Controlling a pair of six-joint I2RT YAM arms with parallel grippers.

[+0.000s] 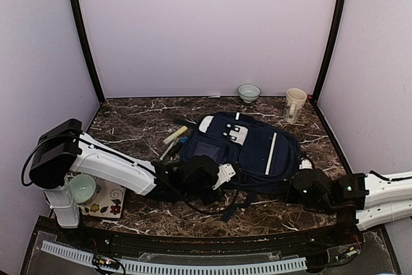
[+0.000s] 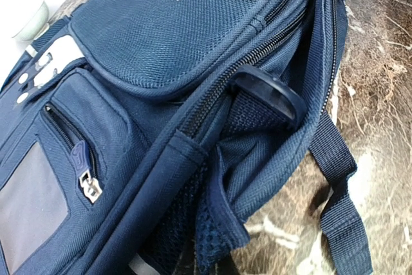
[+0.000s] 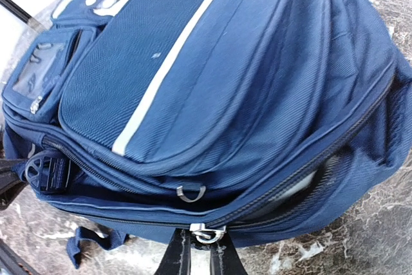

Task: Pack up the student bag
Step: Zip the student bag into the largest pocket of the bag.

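On the dark marble tabletop (image 1: 141,123), the large navy-blue fabric student bag (image 1: 257,149) with white stripes lies flat near the middle, the right gripper (image 3: 201,241) clamped on a small silver zipper pull (image 3: 205,231) at its near edge, the left gripper (image 1: 235,170) pressed together at its left side.

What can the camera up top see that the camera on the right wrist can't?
Only the top view shows the bowl and mug by the back wall, the pens beside the bag, and a pale cup on a flowery mat. Only the right wrist view shows the little metal zipper pull, pinched by the right end effector. Both show the student bag lying on the marble table, with its white stripe and dotted patch.
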